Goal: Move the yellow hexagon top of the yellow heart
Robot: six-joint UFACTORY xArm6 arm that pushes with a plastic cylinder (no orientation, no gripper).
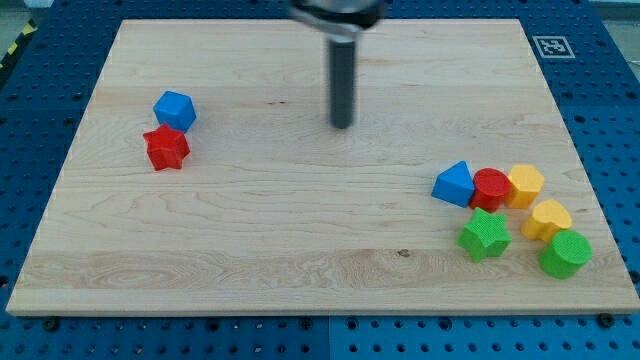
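The yellow hexagon [526,185] lies at the view's right, touching the red cylinder [490,189] on its left. The yellow heart [549,218] lies just below and slightly right of the hexagon, close to it or touching. My tip [342,125] rests on the board near the top centre, far to the left of both yellow blocks and touching no block.
A blue triangular block [455,185] sits left of the red cylinder. A green star [485,236] and a green cylinder [565,254] lie below the cluster. A blue cube [174,110] and a red star [166,148] sit at the view's left. The wooden board's right edge [590,190] is close to the cluster.
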